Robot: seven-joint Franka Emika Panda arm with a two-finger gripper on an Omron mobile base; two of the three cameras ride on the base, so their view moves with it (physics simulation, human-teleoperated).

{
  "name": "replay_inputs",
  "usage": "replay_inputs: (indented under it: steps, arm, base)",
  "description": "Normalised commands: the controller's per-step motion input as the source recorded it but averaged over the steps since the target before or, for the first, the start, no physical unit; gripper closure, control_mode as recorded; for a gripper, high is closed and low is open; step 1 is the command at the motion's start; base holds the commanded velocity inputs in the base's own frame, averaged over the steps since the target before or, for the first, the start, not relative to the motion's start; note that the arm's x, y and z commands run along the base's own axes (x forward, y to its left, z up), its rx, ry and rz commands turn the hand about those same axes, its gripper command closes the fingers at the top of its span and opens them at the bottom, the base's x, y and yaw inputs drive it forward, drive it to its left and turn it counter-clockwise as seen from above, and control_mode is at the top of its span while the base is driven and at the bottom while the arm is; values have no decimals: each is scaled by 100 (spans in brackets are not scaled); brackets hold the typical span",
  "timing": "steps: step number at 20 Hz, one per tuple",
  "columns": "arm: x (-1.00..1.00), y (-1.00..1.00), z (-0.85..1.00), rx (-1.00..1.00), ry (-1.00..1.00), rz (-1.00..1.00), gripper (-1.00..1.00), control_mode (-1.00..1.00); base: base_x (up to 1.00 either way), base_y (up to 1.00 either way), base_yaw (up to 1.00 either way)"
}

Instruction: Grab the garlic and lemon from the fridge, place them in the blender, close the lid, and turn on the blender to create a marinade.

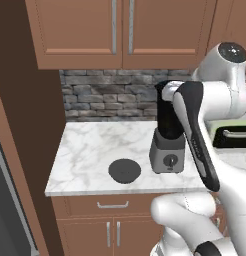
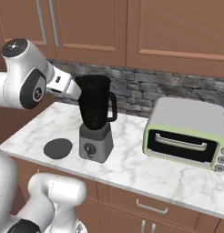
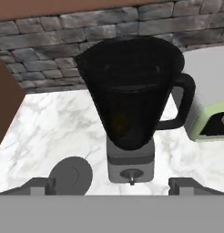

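Note:
The blender (image 1: 167,135) stands on the marble counter, a black jar with a side handle (image 3: 180,102) on a grey base with a dial (image 2: 89,149). Its top has no cover. The lid (image 1: 124,170), a flat dark grey disc, lies on the counter left of the base, also seen as lid (image 3: 70,175). My gripper (image 3: 113,185) hovers just above and in front of the jar's rim, open, with nothing between its fingertips (image 3: 38,184). Low inside the jar a dim yellowish shape (image 3: 118,122) may be the lemon. The garlic is hidden. A grey strip of the fridge (image 1: 2,210) shows at far left.
A pale green toaster oven (image 2: 186,132) sits right of the blender. Brown wall cabinets (image 1: 120,30) hang over the counter (image 1: 90,145), backed by a stone wall (image 1: 110,95). A dark brown side panel (image 1: 30,125) bounds the counter's left end. Drawers lie below the front edge.

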Motion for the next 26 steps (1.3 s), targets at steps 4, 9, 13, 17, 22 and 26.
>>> replay_inputs:
  steps: [4, 9, 13, 17, 22, 26]
  arm:
    - [-100, -70, -20, 1, -29, -12, -100, -100]
    - [-56, -39, 0, 4, -12, -11, -100, -100]
    - [0, 0, 0, 0, 0, 0, -100, -100]
    - [-4, 0, 0, 0, 0, 0, -100, 100]
    - [0, 0, 0, 0, 0, 0, -100, 100]
    - [0, 0, 0, 0, 0, 0, -100, 100]
  base:
    - [0, 0, 0]
    - [0, 0, 0]
    - [0, 0, 0]
    - [-13, -2, -9]
    - [-10, -8, -72]
    - [0, 0, -85]
